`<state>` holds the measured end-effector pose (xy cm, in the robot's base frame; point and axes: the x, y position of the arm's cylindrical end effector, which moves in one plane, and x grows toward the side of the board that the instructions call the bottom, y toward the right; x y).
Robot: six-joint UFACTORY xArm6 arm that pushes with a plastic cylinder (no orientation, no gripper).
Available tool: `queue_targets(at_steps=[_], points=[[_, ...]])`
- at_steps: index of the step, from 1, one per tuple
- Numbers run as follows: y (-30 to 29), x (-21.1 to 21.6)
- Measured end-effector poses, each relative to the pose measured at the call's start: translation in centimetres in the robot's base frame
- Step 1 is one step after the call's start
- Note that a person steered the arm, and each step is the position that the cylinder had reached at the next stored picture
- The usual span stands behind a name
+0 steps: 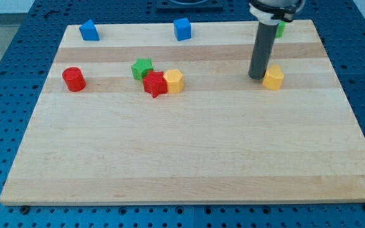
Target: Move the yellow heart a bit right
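Seven blocks on desk (pixel 189 164), placed relative to red star (pixel 154 84): red cylinder (pixel 73 79) far left, blue block (pixel 89 30) up-left, green star (pixel 142 68) touching above, yellow hexagon (pixel 173 81) touching right, blue cube (pixel 182 29) above, yellow heart (pixel 273 77) far right; green block (pixel 280 28) half hidden. My tip (pixel 256 76) touches heart's left side; end effector is a bare rod, holds nothing

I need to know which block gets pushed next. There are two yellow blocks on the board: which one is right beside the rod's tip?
The yellow block at the view's right: my tip sits against its left side. The other yellow block is mid-board, beside the red star.
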<state>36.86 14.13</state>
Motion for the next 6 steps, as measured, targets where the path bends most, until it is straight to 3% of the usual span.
queue_targets(at_steps=[4, 5, 6], points=[[0.9, -2.3], [-0.5, -1.9], [-1.0, 1.2]])
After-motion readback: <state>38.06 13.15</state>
